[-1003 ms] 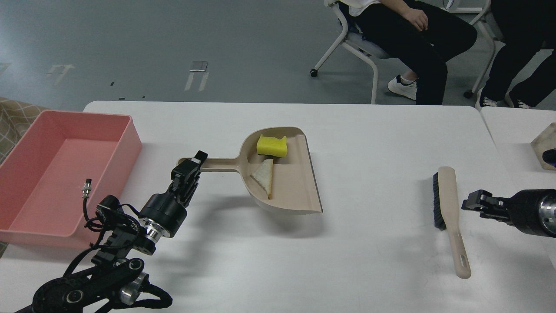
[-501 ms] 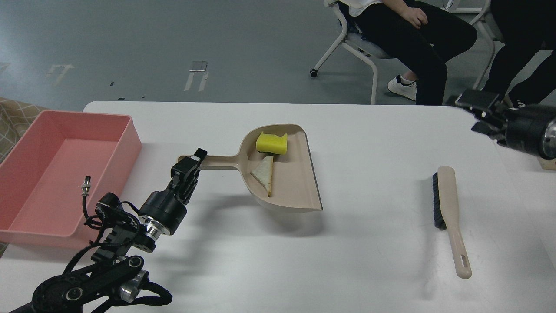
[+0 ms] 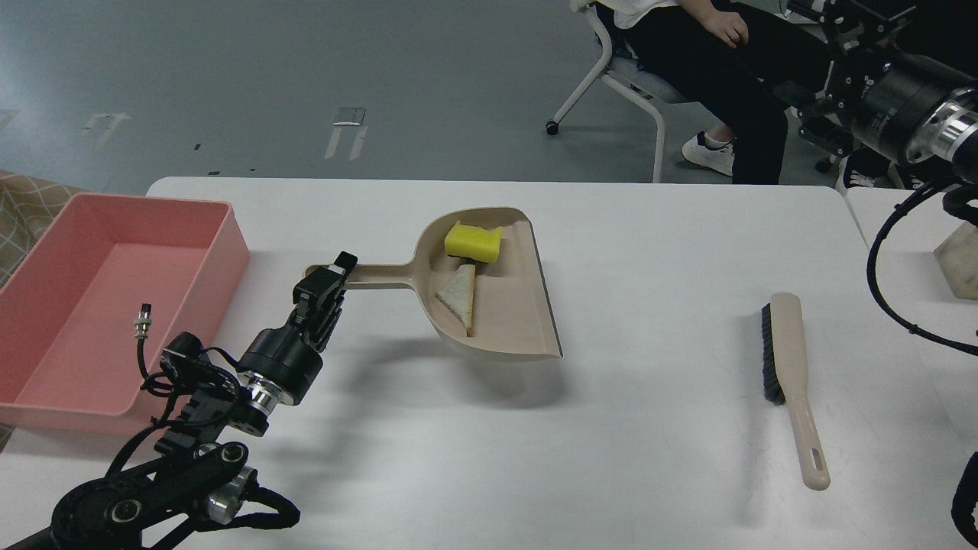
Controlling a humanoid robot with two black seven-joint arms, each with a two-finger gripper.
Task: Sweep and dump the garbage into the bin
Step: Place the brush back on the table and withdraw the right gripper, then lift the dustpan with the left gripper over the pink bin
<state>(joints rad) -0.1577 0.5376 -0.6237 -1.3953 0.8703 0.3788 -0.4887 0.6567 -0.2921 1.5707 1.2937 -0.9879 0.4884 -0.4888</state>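
Your left gripper [image 3: 327, 284] clamps the handle of the dustpan [image 3: 510, 305], which carries the garbage [image 3: 472, 242] right of the bin [image 3: 221, 252]. Your right gripper [image 3: 829, 23] hangs far right of the dustpan; its jaws cannot be told.

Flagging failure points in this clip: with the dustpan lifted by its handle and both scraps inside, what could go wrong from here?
1. The left gripper holds the dustpan only at the end of its handle, so the loaded pan could twist or sag.
2. The yellow sponge piece and the pale strip lie loose in the pan; a tilt toward the open lip could spill them onto the table.
3. The bin is close to the left arm, so the dump may be cramped.
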